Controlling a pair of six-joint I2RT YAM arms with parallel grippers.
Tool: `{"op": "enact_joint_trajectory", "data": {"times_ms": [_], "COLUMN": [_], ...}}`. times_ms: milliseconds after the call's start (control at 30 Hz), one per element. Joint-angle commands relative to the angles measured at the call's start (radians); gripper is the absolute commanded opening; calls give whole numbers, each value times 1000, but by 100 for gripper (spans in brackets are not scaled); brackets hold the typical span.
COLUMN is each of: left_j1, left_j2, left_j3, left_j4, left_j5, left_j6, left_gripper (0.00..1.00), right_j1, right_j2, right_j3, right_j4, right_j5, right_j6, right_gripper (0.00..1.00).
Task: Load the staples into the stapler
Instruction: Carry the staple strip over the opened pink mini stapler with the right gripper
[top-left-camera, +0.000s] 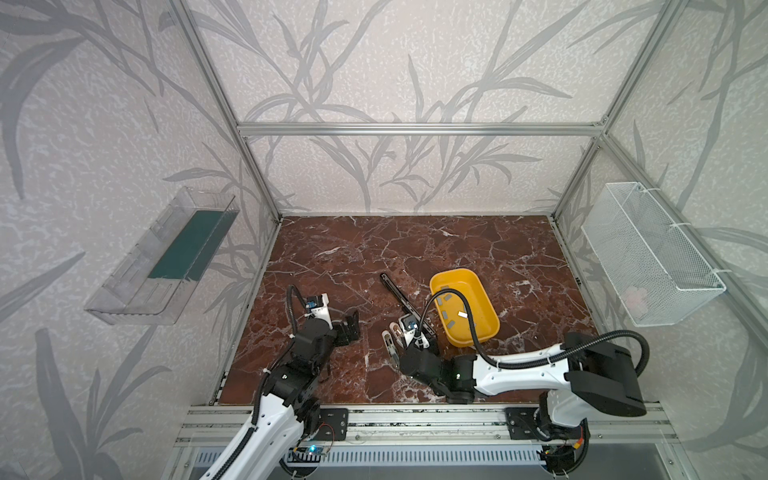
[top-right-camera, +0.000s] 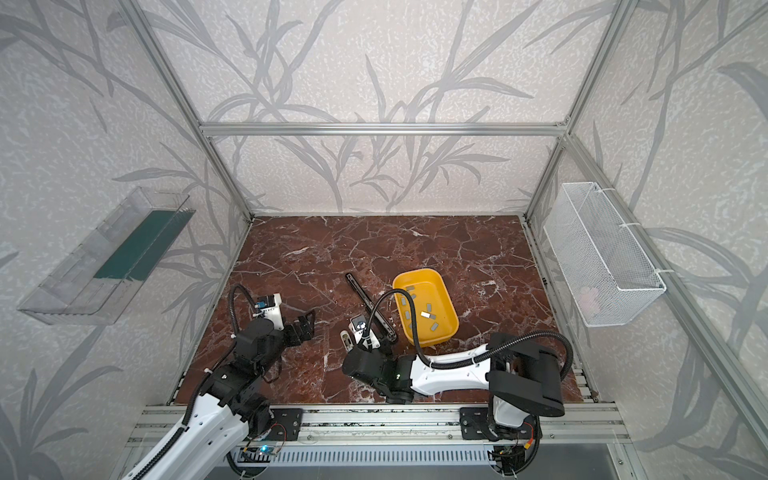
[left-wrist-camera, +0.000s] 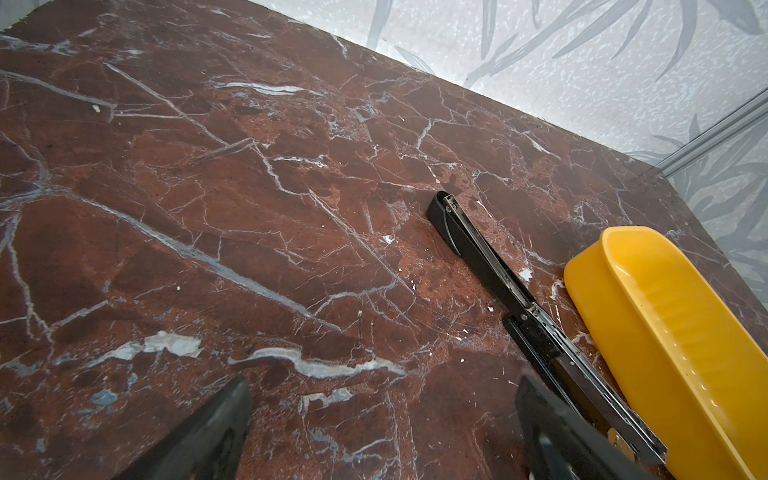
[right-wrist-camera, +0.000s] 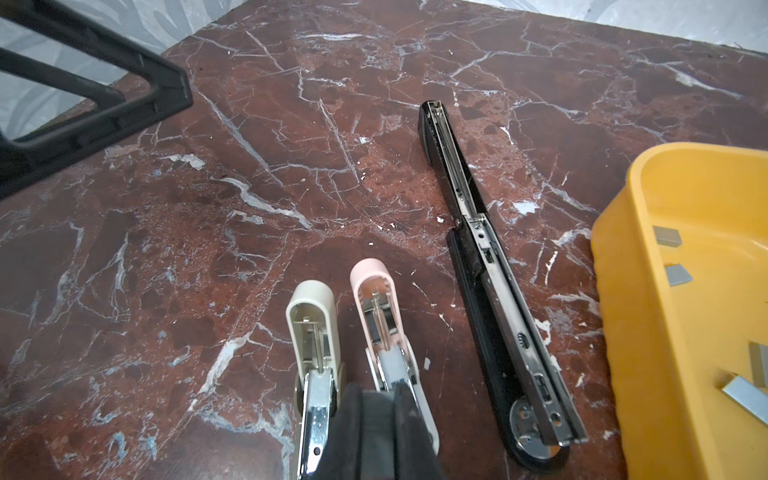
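Right fingers (right-wrist-camera: 351, 419) pressed together, nothing seen between them, tips low over the hinge ends of a beige mini stapler (right-wrist-camera: 311, 324) and a pink mini stapler (right-wrist-camera: 374, 299), both open near the counter's front edge. Just right of them: a long black stapler (right-wrist-camera: 494, 291), opened flat, long axis running front-right to back-left. Just past it, the yellow tray (right-wrist-camera: 623, 311) holding the staples (right-wrist-camera: 667, 236), loose, lying at all angles. Left fingers (left-wrist-camera: 208, 436) spread wide over bare counter by the left edge; right arm looks far nearer.

Grey-leaf wallpaper (top-left-camera: 415, 62) is covering the walls inside aluminium framing (top-left-camera: 419, 129); a clear plastic bin (top-left-camera: 124, 270) and a white mesh basket (top-left-camera: 648, 249) are hanging on opposite side walls above the red-brown marble tabletop (top-left-camera: 415, 249).
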Motion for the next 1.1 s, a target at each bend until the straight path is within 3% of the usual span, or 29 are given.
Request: {"op": "enact_joint_trajectory", "data": {"times_ms": [0,1067], "left_j1": [0,-2], "left_j2": [7,16], "left_j3": [5,4], "left_j4": [13,17], "left_j5": [6,7], "left_j6": [-21,-23], "left_gripper": [99,99], "right_j1": [4,-30], "right_j2": [33,127], "right_j3": [32,1], "right_j4": [33,144], "right_j5": [35,-11], "right_j6": [14,46], "right_gripper": [6,2]}}
